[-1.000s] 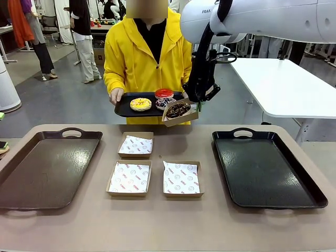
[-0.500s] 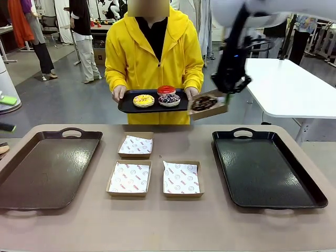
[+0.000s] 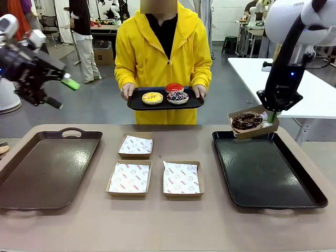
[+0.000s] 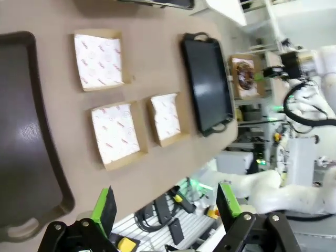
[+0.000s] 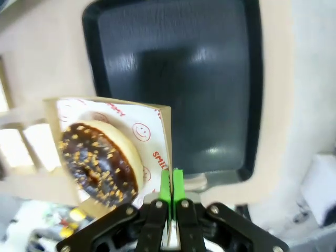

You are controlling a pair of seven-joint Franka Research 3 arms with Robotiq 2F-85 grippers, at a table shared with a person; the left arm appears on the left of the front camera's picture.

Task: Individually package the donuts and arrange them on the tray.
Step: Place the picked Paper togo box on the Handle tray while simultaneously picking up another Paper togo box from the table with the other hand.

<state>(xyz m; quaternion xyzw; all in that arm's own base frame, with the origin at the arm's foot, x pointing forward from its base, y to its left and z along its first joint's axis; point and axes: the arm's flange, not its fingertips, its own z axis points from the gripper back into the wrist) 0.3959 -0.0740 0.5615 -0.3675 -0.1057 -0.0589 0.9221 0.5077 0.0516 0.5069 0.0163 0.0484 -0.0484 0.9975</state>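
My right gripper (image 3: 271,116) is shut on the edge of a cardboard box (image 3: 258,130) holding the chocolate sprinkled donut (image 3: 247,121), which hangs over the far left corner of the black tray (image 3: 268,173). The right wrist view shows the pads (image 5: 170,190) pinching the box wall beside the donut (image 5: 100,163), with the tray (image 5: 184,79) below. A person holds a small black tray (image 3: 137,104) bearing a yellow donut (image 3: 152,97), a red donut (image 3: 174,87) and a purple sprinkled donut (image 3: 177,97). My left gripper (image 3: 62,93) hovers open and holding nothing at the upper left.
Three paper-lined cardboard boxes (image 3: 136,145) (image 3: 129,178) (image 3: 181,178) lie mid-table. A brown tray (image 3: 47,168) sits at the left. The left wrist view looks down past the gripper (image 4: 167,207) on the boxes (image 4: 118,134) and the black tray (image 4: 207,84). A white table (image 3: 310,89) stands behind right.
My right gripper has carried the boxed chocolate donut rightward from beside the person's tray to over the black tray's far corner. The left arm has come into view. The person stepped slightly right.
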